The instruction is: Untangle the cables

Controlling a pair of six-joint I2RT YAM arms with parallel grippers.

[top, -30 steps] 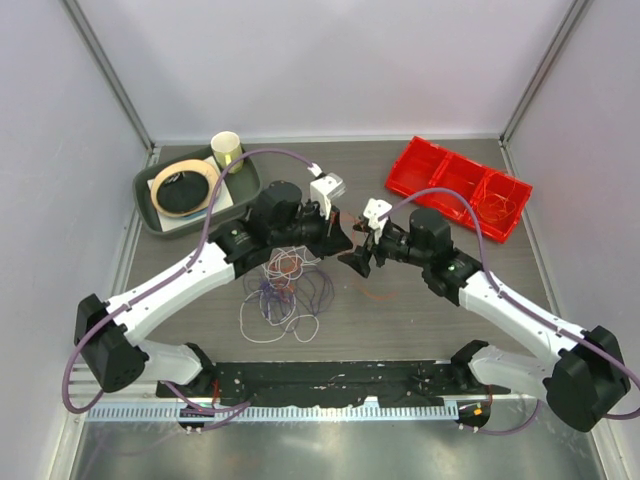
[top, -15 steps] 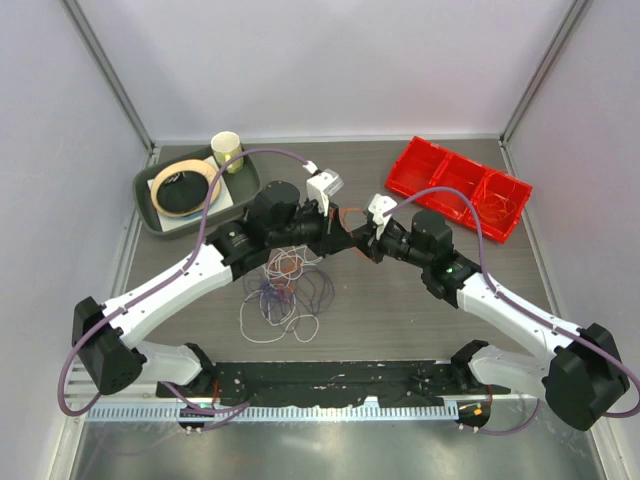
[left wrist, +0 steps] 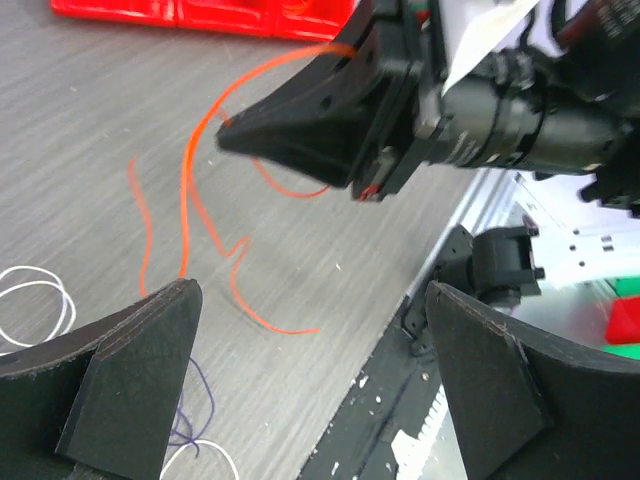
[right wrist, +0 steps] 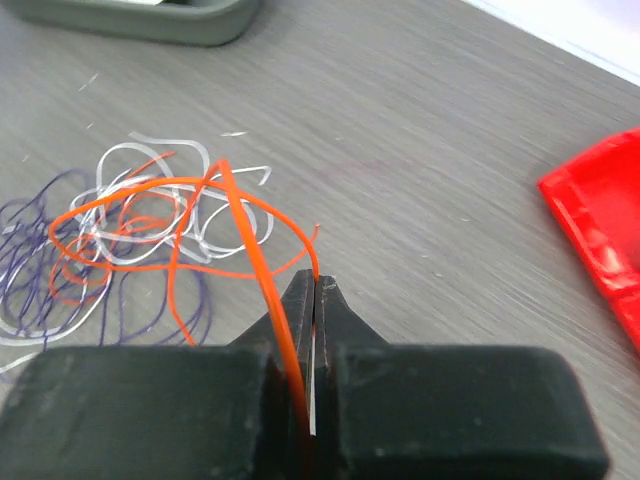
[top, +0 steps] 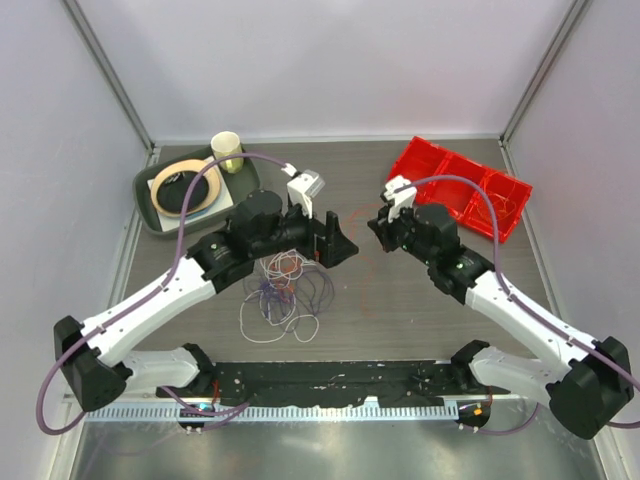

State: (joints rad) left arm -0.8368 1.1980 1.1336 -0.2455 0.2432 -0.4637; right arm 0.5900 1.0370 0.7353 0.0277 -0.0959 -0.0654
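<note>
Nearest us, the left arm (top: 150, 300) and the right arm (top: 520, 310) rise from the front edge of the table (top: 400, 325). Both reach forward and inward with elbows out, so the 2 wrists face each other over the middle.

Just beyond the bases lies the tangle of cables (top: 283, 292), loose purple, white and orange-red loops beside the left forearm. Past it, the left gripper (top: 340, 243) stands wide open and holds nothing. From its wrist camera, an orange-red strand trails down onto the table between its 2 spread fingers.

Across a small gap, the right gripper (top: 374, 226) is pinched tight on the orange-red cable (right wrist: 250, 245), which hangs free of the pile from between its pads. Its nose points at the left gripper.

Farther back on the left, a grey-green tray (top: 141, 197) carries a tape roll (top: 160, 190) and a paper cup (top: 226, 150). On the right sits a red bin (top: 440, 165) with 3 compartments, with thin orange wire in the rightmost.
</note>
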